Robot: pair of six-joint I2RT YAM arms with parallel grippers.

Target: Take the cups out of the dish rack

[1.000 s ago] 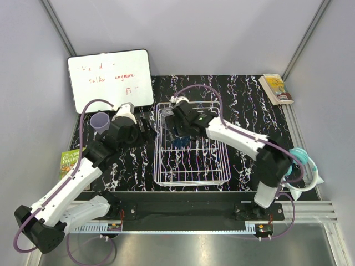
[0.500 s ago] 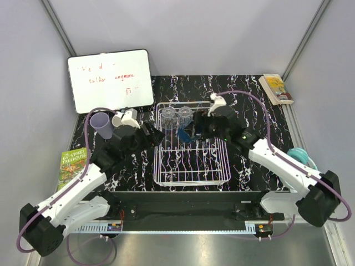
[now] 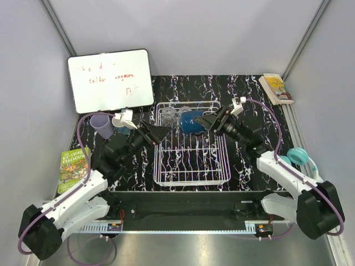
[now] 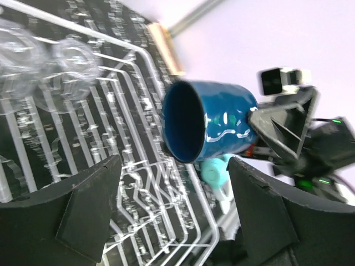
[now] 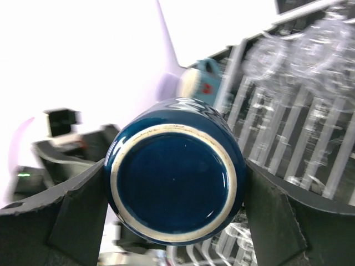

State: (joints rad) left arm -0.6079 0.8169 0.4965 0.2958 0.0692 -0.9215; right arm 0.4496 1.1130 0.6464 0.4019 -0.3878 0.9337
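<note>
Two glasses (image 3: 166,114) sit in the rack (image 3: 191,181); the blue mug (image 3: 192,121) is held sideways above it by the right jaws. It should be passed into the wide, empty left jaws and set upright on the surface (image 3: 249,100).

table (image 3: 249,95): black marbled | dish rack (image 3: 191,183): centre | lavender tumbler (image 3: 100,124): far left | teal headphones (image 3: 299,157): right edge

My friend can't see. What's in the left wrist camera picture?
A blue mug hangs sideways, its mouth toward the camera, clamped by the right gripper above the white rack. Two clear glasses sit in the rack; the open left gripper frames the bottom.
</note>
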